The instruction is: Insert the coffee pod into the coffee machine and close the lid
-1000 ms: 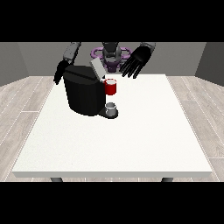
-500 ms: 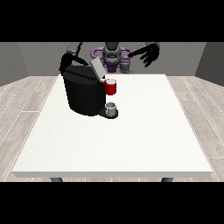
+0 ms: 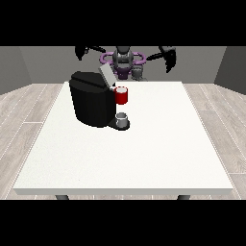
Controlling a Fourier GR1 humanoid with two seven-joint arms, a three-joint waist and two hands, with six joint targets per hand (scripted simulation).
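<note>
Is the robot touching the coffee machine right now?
No. Both hands, one at the view's left and one at the view's right, are raised clear of the coffee machine.

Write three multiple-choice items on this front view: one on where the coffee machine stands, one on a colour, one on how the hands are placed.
1. Where does the coffee machine stand on the white table?
A. at the near edge, by the camera
B. towards the far side, at the view's left
C. at the view's right corner

2. What colour is the thing at the machine, above the small grey thing on the base?
A. red
B. green
C. yellow

3. How are the two hands placed?
A. both resting on the table
B. both on the machine
C. both raised, clear of the machine

Key: 1 B, the machine sits left of centre near the robot; 2 A, it is plainly red; 3 C, the hand at the view's left and the hand at the view's right are up beside the robot's torso.
</note>
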